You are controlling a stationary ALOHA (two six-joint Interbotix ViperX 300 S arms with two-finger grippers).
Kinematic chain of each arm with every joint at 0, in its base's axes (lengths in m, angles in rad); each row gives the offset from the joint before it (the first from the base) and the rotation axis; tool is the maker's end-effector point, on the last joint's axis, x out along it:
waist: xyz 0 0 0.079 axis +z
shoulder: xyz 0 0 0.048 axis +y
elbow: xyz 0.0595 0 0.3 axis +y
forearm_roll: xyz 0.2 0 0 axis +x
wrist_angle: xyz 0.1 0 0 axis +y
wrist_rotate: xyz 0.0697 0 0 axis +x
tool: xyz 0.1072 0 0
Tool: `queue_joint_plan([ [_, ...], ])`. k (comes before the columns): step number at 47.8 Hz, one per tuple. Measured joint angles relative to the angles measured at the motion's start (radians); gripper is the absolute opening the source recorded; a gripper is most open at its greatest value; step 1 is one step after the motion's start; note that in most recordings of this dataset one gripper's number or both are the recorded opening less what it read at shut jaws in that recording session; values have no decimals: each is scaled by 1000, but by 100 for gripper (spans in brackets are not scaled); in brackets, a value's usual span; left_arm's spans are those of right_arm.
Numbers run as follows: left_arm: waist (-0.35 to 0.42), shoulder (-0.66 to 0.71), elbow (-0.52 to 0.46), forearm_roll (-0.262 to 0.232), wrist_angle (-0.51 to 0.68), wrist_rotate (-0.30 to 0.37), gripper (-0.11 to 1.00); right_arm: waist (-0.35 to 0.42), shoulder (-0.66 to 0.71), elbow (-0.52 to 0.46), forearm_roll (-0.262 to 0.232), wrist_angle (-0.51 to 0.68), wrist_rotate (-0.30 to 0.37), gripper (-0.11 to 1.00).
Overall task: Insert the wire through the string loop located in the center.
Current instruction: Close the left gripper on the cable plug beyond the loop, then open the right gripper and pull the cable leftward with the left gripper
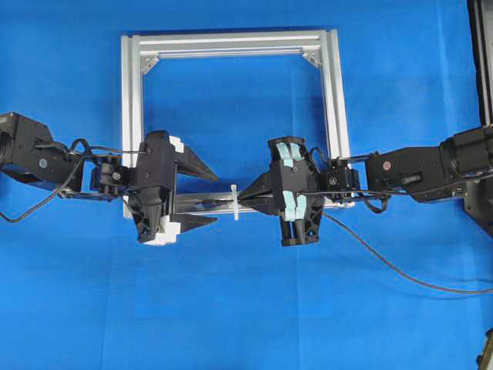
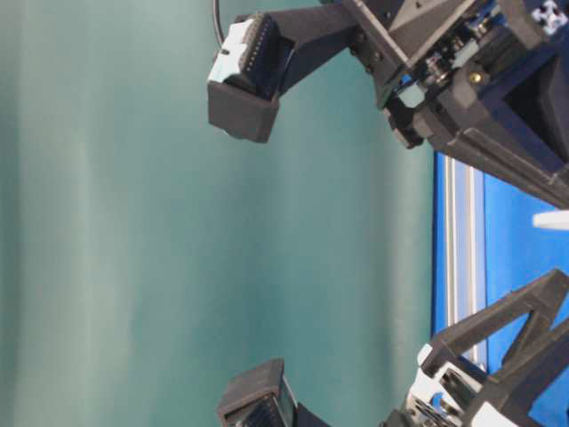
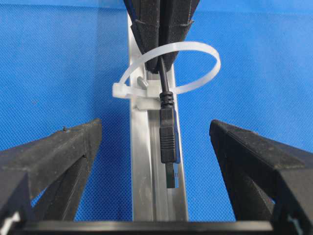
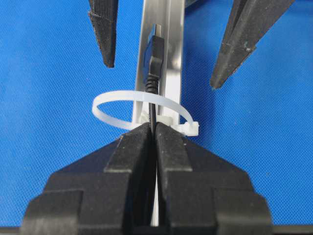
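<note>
A silver aluminium frame (image 1: 231, 46) lies flat on the blue bench (image 1: 231, 308); the string loop (image 3: 171, 68) stands on its near rail, midway between the two arms. The right gripper (image 4: 154, 129) has its jaws shut on the wire (image 3: 167, 132) just behind the plug, which already passes through the loop. The plug's long axis runs along the rail, its metal tip pointing toward the left gripper (image 3: 156, 142), whose jaws stand wide apart on either side, holding nothing.
</note>
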Motion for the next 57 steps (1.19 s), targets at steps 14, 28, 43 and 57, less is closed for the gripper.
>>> queue_joint_plan([
  [14,5,12,-32,0,107,5,23,0,0,0,0,0,0,-3],
  [28,3,14,-49,2,121,3,7,0,0,2,0,0,-2,-3],
  [43,3,15,-49,2,121,3,7,0,0,0,-2,0,-2,-3],
  [57,3,14,-49,2,121,3,7,0,0,2,0,0,-2,-2],
])
